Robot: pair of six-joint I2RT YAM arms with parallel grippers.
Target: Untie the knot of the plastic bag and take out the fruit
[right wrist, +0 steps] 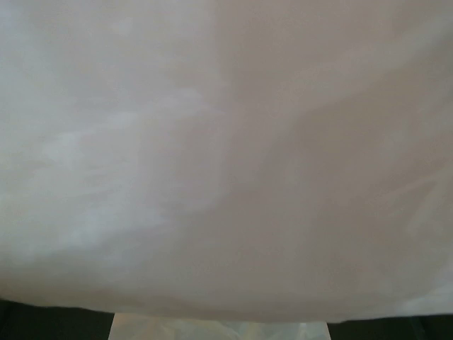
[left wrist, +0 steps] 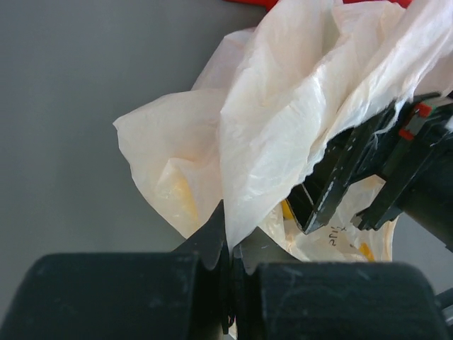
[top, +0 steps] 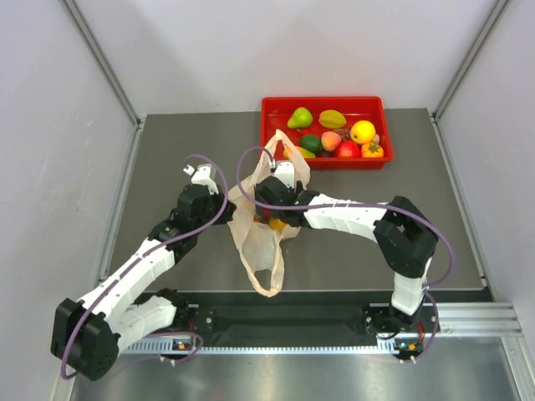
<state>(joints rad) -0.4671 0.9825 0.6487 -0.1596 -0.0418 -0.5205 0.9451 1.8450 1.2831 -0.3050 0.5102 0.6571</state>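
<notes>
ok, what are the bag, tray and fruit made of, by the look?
Bag: thin plastic film, translucent pale peach, crinkled and creased. Tray: probably rigid plastic, with an even red colour and a smooth rim. Fruit: likely plastic toys, glossy with bright highlights, though the material isn't certain.

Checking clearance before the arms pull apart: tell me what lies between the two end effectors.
A sheet of the plastic bag, pinched in the left end effector and draped over the right end effector; the left wrist view shows it.
</notes>
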